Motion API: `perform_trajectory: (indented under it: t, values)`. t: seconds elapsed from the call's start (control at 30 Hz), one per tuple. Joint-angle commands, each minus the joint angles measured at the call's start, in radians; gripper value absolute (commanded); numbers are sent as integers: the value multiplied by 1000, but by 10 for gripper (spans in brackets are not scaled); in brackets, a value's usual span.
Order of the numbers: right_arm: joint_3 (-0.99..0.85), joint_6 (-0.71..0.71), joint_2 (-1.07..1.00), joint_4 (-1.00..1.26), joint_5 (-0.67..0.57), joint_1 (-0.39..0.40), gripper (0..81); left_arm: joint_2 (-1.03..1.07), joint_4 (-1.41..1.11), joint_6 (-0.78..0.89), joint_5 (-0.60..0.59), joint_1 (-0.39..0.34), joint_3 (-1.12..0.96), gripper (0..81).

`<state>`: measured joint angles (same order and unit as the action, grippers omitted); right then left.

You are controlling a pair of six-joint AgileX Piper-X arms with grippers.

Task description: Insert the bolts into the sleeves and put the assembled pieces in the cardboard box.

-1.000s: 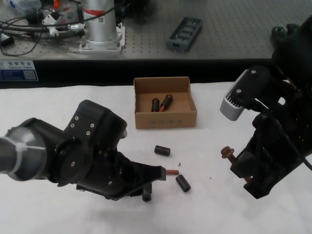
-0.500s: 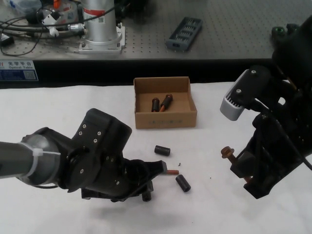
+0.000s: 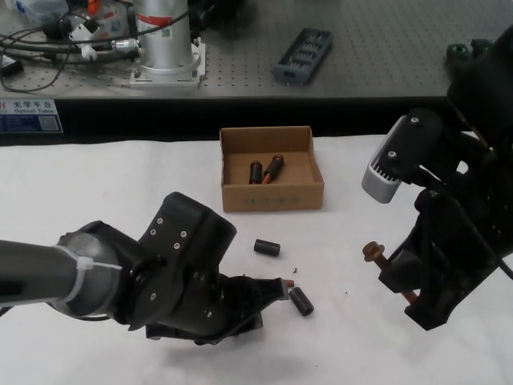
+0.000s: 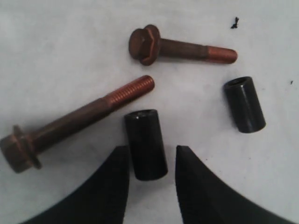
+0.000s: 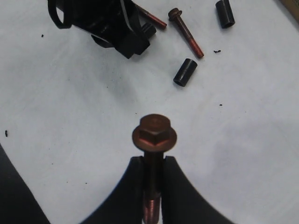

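Far left, on the dark edge behind the white worktop [image 3: 80,176]: a blue label [image 3: 30,115] carrying white print.

Left gripper [image 4: 150,151] is low over the worktop with its fingers [image 4: 112,186] parted. A black sleeve [image 4: 145,143] lies flat with its near end in the gap, long axis in line with the fingers. They are not clamped on it; whether one pad touches it I cannot tell.

Just beside that sleeve is a long copper bolt [image 4: 77,123], slanted, threaded end near the sleeve's far end and head out to the side. Beyond it is a shorter bolt [image 4: 180,46], lying crosswise to the sleeve, threaded tip toward a second sleeve [image 3: 300,301] lying close by. A third sleeve [image 3: 267,248] lies apart, between this group and the box, axis roughly left to right.

The cardboard box [image 3: 271,199] is open-topped, with faint greyish print on its front wall. Two assembled pieces [image 3: 256,172] lie on its floor, side by side, axes running roughly front to back.

Right gripper [image 5: 153,161] is held above the worktop, its fingers closed on the shank of a bolt [image 5: 154,135]. The hex head juts past the fingertips toward the left arm, and the shank runs back along the fingers.
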<state>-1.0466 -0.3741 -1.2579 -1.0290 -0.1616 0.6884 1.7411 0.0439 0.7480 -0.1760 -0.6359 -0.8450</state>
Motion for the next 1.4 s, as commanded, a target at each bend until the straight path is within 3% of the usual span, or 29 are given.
perform_trajectory:
  t: [0.0,0.13,0.33,0.57,0.73,0.93,1.1,1.37]
  values:
    - [-2,-9,15,-5,-13,2,29,26,2,8,43,-17,-3,255]
    - [-2,-9,15,-5,-13,2,29,30,0,8,117,-17,-3,255]
    - [-2,-9,15,-5,-13,2,29,30,2,8,121,-17,-3,245]
    - [-2,-9,15,-5,-13,2,29,30,0,8,121,-17,-3,9]
    - [-2,-9,15,-5,-13,2,29,39,2,8,127,-17,-3,6]
    - [-2,-9,15,-5,-13,2,29,20,5,4,-1,-17,-3,6]
    - [-2,-9,15,-5,-13,2,29,-51,13,-175,-71,-17,-3,6]
    - [-2,-9,15,4,-13,2,29,-277,165,-578,-38,-17,-1,6]
